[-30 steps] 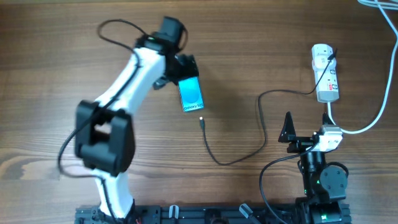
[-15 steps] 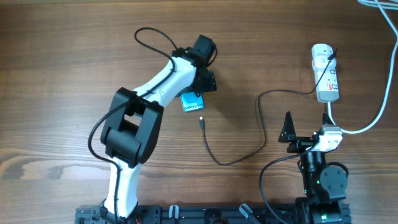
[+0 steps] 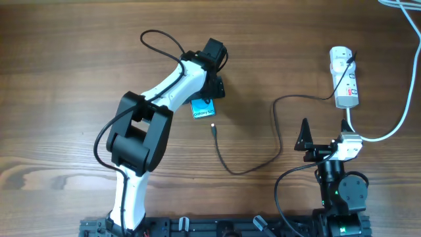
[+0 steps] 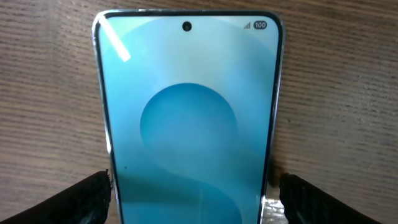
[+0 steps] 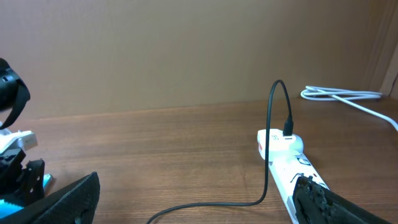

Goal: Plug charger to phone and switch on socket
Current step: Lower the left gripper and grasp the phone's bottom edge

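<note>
The left end effector (image 4: 193,198) stands spread astride the phone (image 4: 186,112), which lies flat on the desk (image 3: 66,66) just far of the charger (image 3: 213,129) tip, so I think an uneven squeeze may twist the phone's port away from it.
</note>
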